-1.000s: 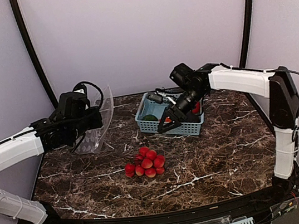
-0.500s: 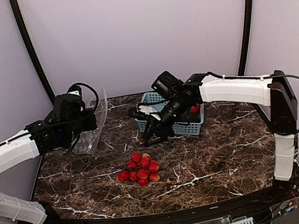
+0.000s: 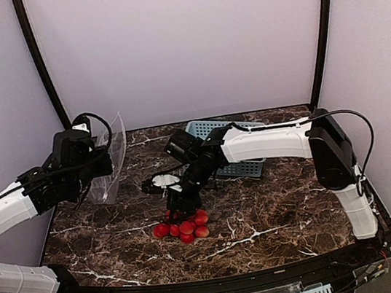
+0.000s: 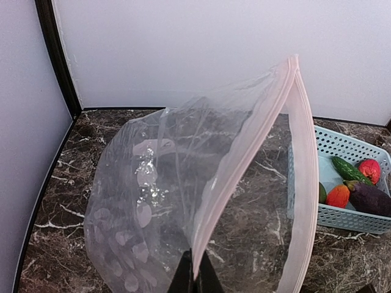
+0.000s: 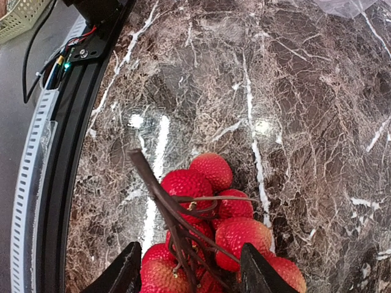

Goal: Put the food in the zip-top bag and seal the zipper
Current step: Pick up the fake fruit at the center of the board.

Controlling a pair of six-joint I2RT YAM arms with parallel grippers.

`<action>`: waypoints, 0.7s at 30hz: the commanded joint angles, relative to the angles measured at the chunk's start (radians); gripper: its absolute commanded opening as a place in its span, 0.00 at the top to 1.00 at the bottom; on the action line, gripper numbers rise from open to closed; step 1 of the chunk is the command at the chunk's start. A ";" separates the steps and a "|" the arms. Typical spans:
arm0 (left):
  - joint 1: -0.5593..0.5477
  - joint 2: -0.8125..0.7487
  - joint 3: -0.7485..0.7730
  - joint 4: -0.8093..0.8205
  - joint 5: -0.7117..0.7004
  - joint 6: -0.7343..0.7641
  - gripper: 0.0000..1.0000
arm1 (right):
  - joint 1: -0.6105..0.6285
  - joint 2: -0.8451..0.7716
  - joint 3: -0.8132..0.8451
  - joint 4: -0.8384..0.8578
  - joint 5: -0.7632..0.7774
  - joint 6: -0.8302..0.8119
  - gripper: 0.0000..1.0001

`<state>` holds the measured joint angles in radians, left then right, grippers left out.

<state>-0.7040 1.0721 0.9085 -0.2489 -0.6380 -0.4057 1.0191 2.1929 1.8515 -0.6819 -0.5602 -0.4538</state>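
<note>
The left end effector [image 4: 195,276] is clamped on the mouth edge of the zip-top bag [image 4: 183,201], holding it raised over the worktop's [image 3: 284,199] left side, mouth gaping. The right end effector [image 5: 189,273] stands open, its jaws either side of the cluster of red balls [image 5: 204,183] lying mid-worktop. The eggplant [image 4: 369,198], mango [image 4: 338,196] and strawberry [image 4: 369,170] sit in the blue basket [image 4: 342,218].

Spread pincer [image 5: 190,272] astride red ball cluster [image 5: 194,184]

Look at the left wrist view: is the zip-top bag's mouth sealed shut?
No, the zip-top bag gapes open, with the two pale strips of its zipper bowed well apart.
</note>
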 commanded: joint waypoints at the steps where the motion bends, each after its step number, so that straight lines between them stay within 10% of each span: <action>1: 0.010 -0.032 -0.026 -0.028 -0.009 0.010 0.99 | 0.018 0.036 0.042 0.006 0.057 -0.021 0.46; 15: 0.014 -0.039 -0.049 -0.024 0.008 -0.001 0.99 | 0.062 0.077 0.070 0.015 0.122 -0.056 0.57; 21: 0.014 -0.043 -0.053 -0.030 0.019 -0.013 0.99 | 0.065 0.053 0.066 0.014 0.172 -0.045 0.82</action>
<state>-0.6971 1.0550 0.8757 -0.2588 -0.6270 -0.4053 1.0771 2.2505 1.9015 -0.6807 -0.4374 -0.4961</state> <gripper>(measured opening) 0.012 0.232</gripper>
